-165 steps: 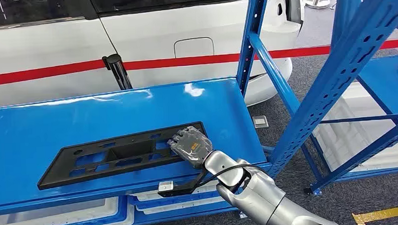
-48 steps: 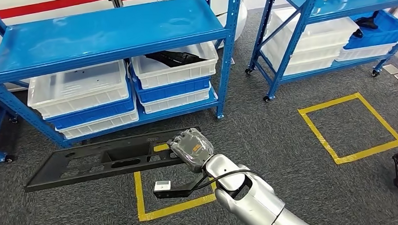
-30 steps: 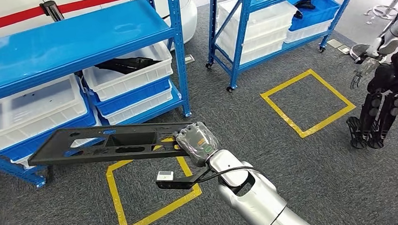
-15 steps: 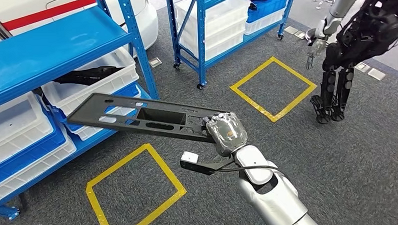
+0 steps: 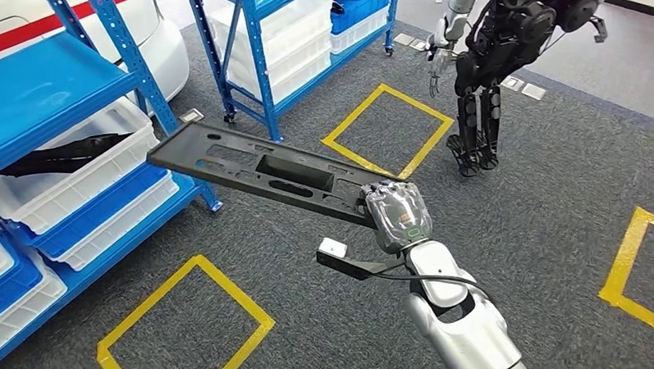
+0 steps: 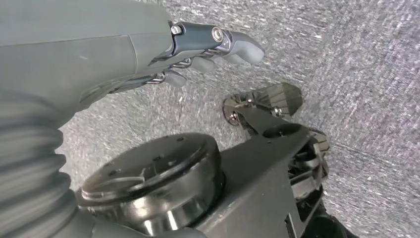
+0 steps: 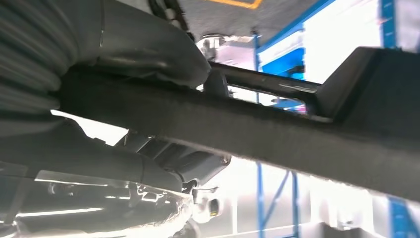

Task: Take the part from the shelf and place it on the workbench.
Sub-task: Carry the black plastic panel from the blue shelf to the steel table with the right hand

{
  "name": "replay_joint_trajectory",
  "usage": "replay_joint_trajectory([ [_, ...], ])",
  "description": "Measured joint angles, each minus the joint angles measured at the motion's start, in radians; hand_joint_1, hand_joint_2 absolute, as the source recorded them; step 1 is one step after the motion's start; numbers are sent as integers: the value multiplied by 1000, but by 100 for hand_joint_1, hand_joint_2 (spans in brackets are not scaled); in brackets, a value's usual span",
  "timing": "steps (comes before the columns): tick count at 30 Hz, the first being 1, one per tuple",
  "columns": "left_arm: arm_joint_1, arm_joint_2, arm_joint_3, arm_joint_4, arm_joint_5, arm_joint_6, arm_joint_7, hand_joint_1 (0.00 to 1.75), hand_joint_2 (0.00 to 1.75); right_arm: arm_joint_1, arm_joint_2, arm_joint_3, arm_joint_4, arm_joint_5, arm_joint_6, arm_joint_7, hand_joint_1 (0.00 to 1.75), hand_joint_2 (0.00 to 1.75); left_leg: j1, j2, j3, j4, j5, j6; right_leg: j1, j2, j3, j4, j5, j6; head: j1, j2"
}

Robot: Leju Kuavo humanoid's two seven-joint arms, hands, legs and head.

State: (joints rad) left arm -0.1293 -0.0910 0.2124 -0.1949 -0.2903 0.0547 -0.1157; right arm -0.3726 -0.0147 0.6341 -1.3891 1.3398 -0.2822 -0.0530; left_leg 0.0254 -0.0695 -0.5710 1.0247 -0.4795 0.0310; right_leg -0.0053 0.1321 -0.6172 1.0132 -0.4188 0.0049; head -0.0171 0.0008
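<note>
The part (image 5: 257,166) is a long flat black plastic panel with cut-outs. My right hand (image 5: 396,216) grips one end of it, and the rest sticks out to the left, in the air over the grey carpet. In the right wrist view the panel's dark edge (image 7: 277,134) runs across the picture, with my right hand's fingers (image 7: 124,54) wrapped over it. My left hand (image 6: 148,44) hangs over the carpet, fingers loosely apart and holding nothing.
A blue shelf (image 5: 33,88) with white bins (image 5: 77,173) stands at the left, one bin holding another black part (image 5: 60,153). A second blue rack (image 5: 277,38) is behind. Another humanoid robot (image 5: 492,56) stands at the back right. Yellow taped squares (image 5: 387,129) mark the floor.
The camera has turned right: the shelves have slid left in the picture and the other robot has come toward the middle. My right hand still grips the panel.
</note>
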Motion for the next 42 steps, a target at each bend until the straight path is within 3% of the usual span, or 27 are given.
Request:
replay_joint_trajectory([
  [1,-4,1,-1,0,0,0,1,0,175,8,-2,-10,-9,5,-1,1,161,175,0,13,3,-7,4,2,0,-4,-5,2,1,5,-1,0],
  [3,-10,2,-1,0,3,1,2,0,175,19,-7,-25,-23,11,-1,1,161,175,2,39,11,-21,12,9,3,-50,-31,40,-20,9,2,0],
  [5,-13,2,-1,0,7,4,4,0,175,26,-10,-33,-31,14,-1,0,161,175,1,68,13,-26,14,12,0,-105,-90,156,-73,10,6,0],
  [7,-18,3,0,0,15,8,5,0,175,38,-13,-40,-34,15,-1,0,161,175,-1,98,12,-25,13,11,-8,-118,-144,271,-112,18,8,0],
  [8,-22,3,0,0,18,9,4,0,175,43,-15,-44,-35,16,-1,0,161,175,0,112,12,-25,12,10,-13,-121,-147,281,-111,27,9,0],
  [10,-33,2,1,-1,21,8,4,0,175,48,-19,-54,-36,17,-1,-1,161,175,2,137,15,-24,9,4,-25,-140,-90,184,-71,50,9,0],
  [11,-39,3,2,-1,21,7,5,0,175,48,-20,-59,-37,17,-1,-1,161,175,1,148,17,-24,6,-3,-28,-165,-49,113,-50,58,11,0],
  [12,-44,4,2,-1,20,6,6,0,175,47,-20,-62,-39,17,0,-2,161,175,0,159,20,-22,2,-10,-28,-185,-17,55,-32,59,11,0],
  [14,-51,6,2,-1,19,5,10,0,175,45,-20,-67,-45,16,0,-3,161,175,-4,179,26,-21,-3,-25,-23,-200,5,12,-20,46,11,0],
  [16,-54,5,2,-1,17,4,14,0,175,43,-21,-74,-50,16,1,-3,161,175,1,194,31,-23,-6,-36,-22,-174,1,12,-17,27,9,0],
  [18,-57,5,2,-1,12,0,16,0,175,40,-23,-81,-58,15,1,-3,161,175,10,161,25,4,-33,-42,-24,-149,0,10,-14,14,8,0],
  [20,-56,6,2,-1,6,-4,17,0,175,35,-25,-84,-63,13,1,-3,161,175,10,101,-21,107,-94,-40,-22,-126,1,9,-12,1,4,0],
  [22,-50,7,2,0,1,-9,19,0,175,33,-27,-85,-63,8,1,-3,161,175,4,76,-85,230,-141,-32,-12,-99,1,9,-11,-9,1,0],
  [23,-47,8,2,0,-1,-12,19,0,175,34,-30,-86,-64,4,1,-3,161,175,2,71,-102,255,-139,-26,-8,-84,2,10,-10,-11,1,0],
  [25,-42,11,2,0,-3,-14,18,0,175,39,-37,-90,-66,-2,-1,-3,161,175,-5,58,-85,195,-81,-9,0,-54,4,10,-9,-14,1,0],
  [27,-41,19,2,0,-3,-14,16,0,175,44,-43,-93,-69,-5,-2,-3,161,175,-12,14,-33,71,-16,15,2,-29,5,10,-7,-15,2,0],
  [29,-42,27,2,0,-4,-14,15,0,175,46,-44,-93,-73,-7,-4,-3,161,175,-18,-16,-6,9,4,29,-3,-7,0,9,-3,-11,1,0],
  [31,-44,31,2,-1,-3,-12,12,0,175,46,-44,-95,-80,-13,-5,-3,161,175,-21,1,3,-9,9,35,-8,12,-6,5,5,-1,-1,0],
  [33,-46,32,3,-1,1,-7,8,0,175,43,-44,-97,-85,-25,-5,-5,161,175,-18,28,18,-39,25,34,-5,-27,-21,21,-2,4,1,0],
  [35,-42,32,5,-1,5,-4,4,0,175,36,-43,-96,-87,-41,-6,-8,161,175,-16,58,28,-57,34,30,-5,-92,-66,108,-43,2,4,0],
  [37,-35,31,7,-1,6,-3,4,0,175,32,-40,-95,-87,-56,-6,-12,161,175,-15,90,27,-58,33,29,-16,-115,-126,233,-91,9,4,0],
  [38,-31,30,7,-1,6,-2,4,0,175,33,-38,-94,-87,-62,-6,-13,161,175,-15,106,27,-57,32,26,-23,-120,-141,266,-99,18,4,0],
  [39,-27,30,8,-1,6,1,4,0,175,33,-37,-94,-87,-66,-5,-14,161,175,-13,121,27,-57,30,21,-31,-125,-136,260,-93,31,5,0],
  [40,-23,29,8,-1,7,3,5,0,175,34,-36,-94,-87,-68,-5,-15,161,175,-10,133,29,-56,28,16,-40,-133,-113,219,-76,45,5,0],
  [42,-19,30,11,-1,7,8,5,0,175,34,-33,-93,-87,-70,-5,-16,161,175,-9,156,31,-48,18,-4,-50,-180,-36,84,-36,70,9,0],
])
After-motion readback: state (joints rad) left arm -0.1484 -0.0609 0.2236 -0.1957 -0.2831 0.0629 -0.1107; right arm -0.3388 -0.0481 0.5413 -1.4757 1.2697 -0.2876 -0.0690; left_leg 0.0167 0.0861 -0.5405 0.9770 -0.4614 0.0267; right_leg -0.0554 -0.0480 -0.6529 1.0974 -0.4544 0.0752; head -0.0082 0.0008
